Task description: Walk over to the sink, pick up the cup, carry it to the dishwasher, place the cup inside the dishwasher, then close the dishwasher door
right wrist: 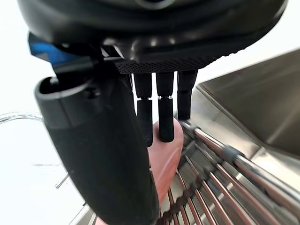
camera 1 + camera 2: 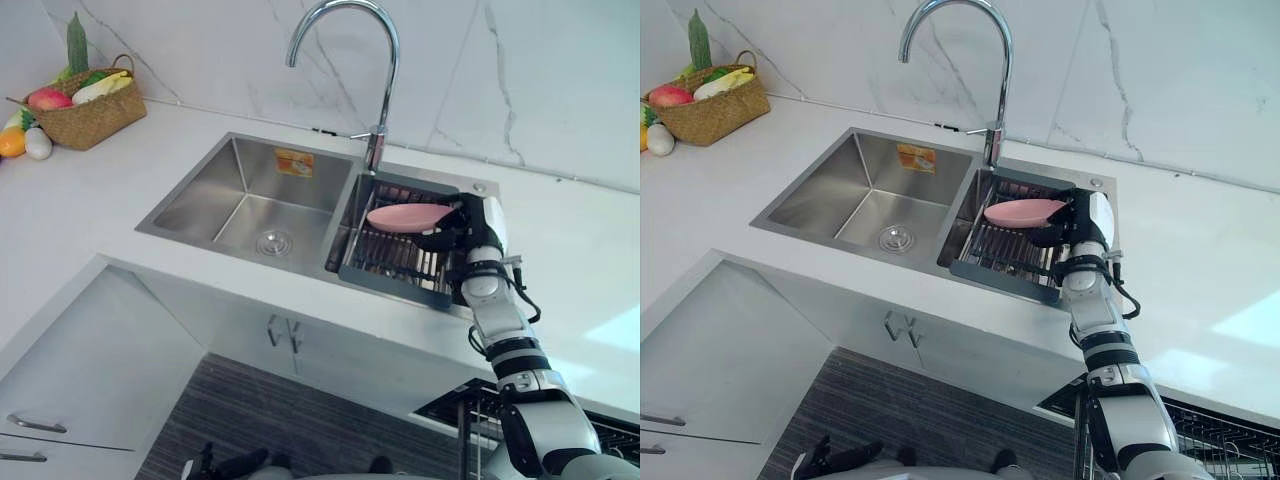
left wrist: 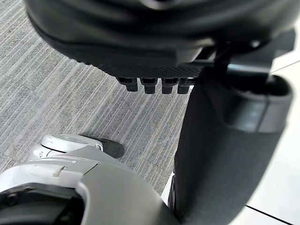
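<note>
Right hand [image 2: 452, 224] grips the pink cup [image 2: 405, 216] above the sink's rack [image 2: 392, 262].

Sink [image 2: 240, 190] set into the counter [image 2: 90, 210].
The faucet [image 2: 385, 90] stands behind the sink, between its two basins. A rack [image 2: 395, 265] sits in the sink's right basin, and the cup [image 2: 405, 216] is over it, held by the right hand [image 2: 455, 225]. A basket [image 2: 95, 115] rests far to the sink's left, and cabinet doors [image 2: 280, 335] lie below its front.
</note>
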Controlling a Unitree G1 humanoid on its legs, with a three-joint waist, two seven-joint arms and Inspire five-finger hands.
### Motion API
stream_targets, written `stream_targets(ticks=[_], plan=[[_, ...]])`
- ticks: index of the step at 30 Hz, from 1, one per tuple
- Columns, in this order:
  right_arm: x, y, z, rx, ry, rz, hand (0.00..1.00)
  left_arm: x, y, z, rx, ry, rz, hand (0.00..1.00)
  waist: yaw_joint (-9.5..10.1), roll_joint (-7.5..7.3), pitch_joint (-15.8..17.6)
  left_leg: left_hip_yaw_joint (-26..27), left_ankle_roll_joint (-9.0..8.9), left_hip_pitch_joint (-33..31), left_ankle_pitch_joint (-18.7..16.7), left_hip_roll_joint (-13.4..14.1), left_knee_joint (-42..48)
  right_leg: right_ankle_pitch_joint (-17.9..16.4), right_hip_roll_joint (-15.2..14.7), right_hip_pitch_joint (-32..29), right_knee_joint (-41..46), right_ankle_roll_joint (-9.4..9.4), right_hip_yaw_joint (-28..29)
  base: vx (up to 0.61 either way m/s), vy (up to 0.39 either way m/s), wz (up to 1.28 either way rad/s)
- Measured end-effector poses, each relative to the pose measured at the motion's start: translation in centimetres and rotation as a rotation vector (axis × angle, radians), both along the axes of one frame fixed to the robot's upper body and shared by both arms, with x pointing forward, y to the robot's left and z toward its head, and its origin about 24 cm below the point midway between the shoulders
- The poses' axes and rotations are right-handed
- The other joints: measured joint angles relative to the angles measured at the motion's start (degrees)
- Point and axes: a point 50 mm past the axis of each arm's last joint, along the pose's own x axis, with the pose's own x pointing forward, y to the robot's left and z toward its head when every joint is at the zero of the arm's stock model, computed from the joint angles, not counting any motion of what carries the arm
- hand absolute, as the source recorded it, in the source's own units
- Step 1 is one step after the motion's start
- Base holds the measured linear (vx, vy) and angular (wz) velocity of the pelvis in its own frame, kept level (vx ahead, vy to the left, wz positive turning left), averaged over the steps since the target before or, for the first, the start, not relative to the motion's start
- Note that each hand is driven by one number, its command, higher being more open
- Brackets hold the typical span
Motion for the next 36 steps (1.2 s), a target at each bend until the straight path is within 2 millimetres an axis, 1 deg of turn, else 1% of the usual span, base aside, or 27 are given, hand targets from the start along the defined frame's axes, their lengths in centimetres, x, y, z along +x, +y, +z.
stream_targets(ticks=[4,6,9,11,14,18,23,24,26,33,36], plan=[[-0.2,0.4,1.5,-0.12,-0.036,0.043,1.0,-0.1,0.1,0.0,-0.002,0.0,0.012,1.0,-0.25,-0.24,0.14,0.3,0.01,0.08,0.01,0.0,-0.36,-0.01,0.0,-0.24,0.01,0.01,0.27,0.0,0.0,-0.02],[-0.5,0.6,2.1,-0.172,-0.055,0.056,1.0,-0.2,0.3,0.0,0.002,-0.001,0.025,1.0,-0.34,-0.75,0.27,0.77,0.02,0.26,0.01,0.0,-0.62,-0.01,0.01,-0.46,0.02,0.01,0.67,0.0,0.0,-0.09],[-1.1,0.4,2.1,-0.218,-0.057,0.06,1.0,-0.2,0.7,0.1,0.01,0.0,0.028,1.0,-0.46,-1.59,0.01,1.17,0.02,0.28,0.01,0.0,-0.74,-0.01,0.0,-0.65,0.03,0.01,0.92,0.01,0.007,-0.05],[-1.6,0.4,1.9,-0.236,-0.053,0.065,1.0,-0.3,0.8,0.1,0.013,0.0,0.028,1.0,-0.54,-1.9,-0.18,1.55,0.02,0.32,0.01,0.0,-0.73,-0.02,0.0,-0.68,0.03,0.03,1.08,0.0,0.0,0.0],[-2.4,0.5,1.6,-0.285,-0.043,0.083,1.0,-0.3,0.8,0.1,0.015,-0.003,0.029,1.0,-0.61,-1.96,-0.21,2.06,0.02,0.35,0.0,0.0,-0.73,-0.02,-0.01,-0.84,0.03,0.04,1.46,0.01,0.024,-0.05],[-3.4,0.4,1.8,-0.359,-0.02,0.132,1.0,-0.5,0.8,0.1,0.015,-0.002,0.035,1.0,-0.99,-2.01,-0.2,2.73,0.04,0.35,-0.02,0.0,-0.74,-0.03,-0.01,-1.03,0.03,0.04,1.91,0.0,0.014,-0.04],[-5.4,0.1,3.0,-0.433,-0.046,0.197,1.0,-1.1,1.0,0.1,0.013,0.009,0.064,1.0,-2.27,-2.23,-0.32,3.15,0.15,0.31,-0.1,0.03,-0.74,-0.04,0.08,-1.27,0.03,0.05,2.4,-0.01,0.013,-0.04],[-5.6,0.1,3.1,-0.438,-0.047,0.201,1.0,-1.2,1.0,0.1,0.014,0.009,0.067,1.0,-2.44,-2.27,-0.34,3.2,0.17,0.31,-0.11,0.04,-0.74,-0.04,0.1,-1.3,0.03,0.05,2.47,-0.01,0.014,-0.05],[-6.1,0.2,3.0,-0.446,-0.051,0.211,1.0,-1.5,1.1,0.1,0.017,0.008,0.076,1.0,-2.98,-2.49,-0.51,3.66,0.2,0.28,-0.13,0.13,-0.74,-0.04,0.23,-1.55,0.03,0.04,2.95,-0.01,0.013,-0.09],[-7.8,0.2,2.7,-0.456,-0.074,0.242,1.0,-1.8,1.1,0.0,0.013,0.013,0.093,1.0,-3.25,-2.41,-0.72,4.59,0.34,0.29,-0.22,0.24,-0.71,-0.04,0.39,-1.97,0.04,0.01,3.8,0.0,0.008,-0.06],[-8.2,0.3,2.4,-0.491,-0.075,0.257,1.0,-1.9,1.1,-0.1,0.013,0.016,0.093,1.0,-3.22,-2.39,-0.75,4.58,0.38,0.28,-0.25,0.24,-0.71,-0.04,0.39,-1.97,0.04,0.01,3.79,0.0,0.0,0.0]])
